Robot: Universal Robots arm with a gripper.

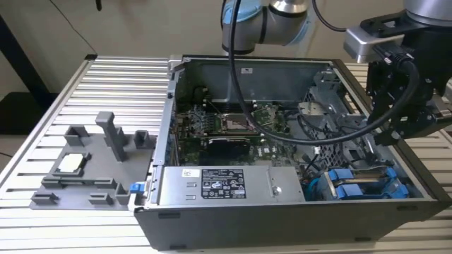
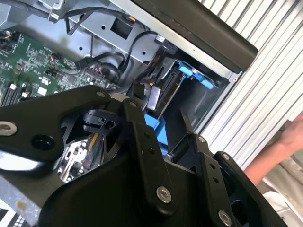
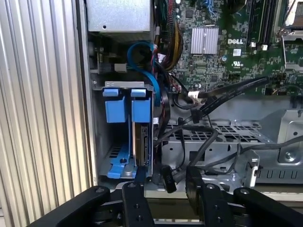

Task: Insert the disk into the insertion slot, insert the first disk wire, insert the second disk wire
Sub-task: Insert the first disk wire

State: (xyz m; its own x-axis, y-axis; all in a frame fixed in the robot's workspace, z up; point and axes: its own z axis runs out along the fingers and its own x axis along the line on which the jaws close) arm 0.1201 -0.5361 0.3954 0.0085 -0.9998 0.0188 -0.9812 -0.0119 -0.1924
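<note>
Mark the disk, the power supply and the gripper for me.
Disk [image 3: 142, 144]: first wrist view, on its narrow exposed edge in the bay.
Power supply [image 1: 282, 186]: exterior view, on its bare metal top face.
Gripper [image 3: 164, 179]: first wrist view, midway between the open jaws.

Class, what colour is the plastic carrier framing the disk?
Bright blue; the carrier shows best in the first wrist view.
</note>
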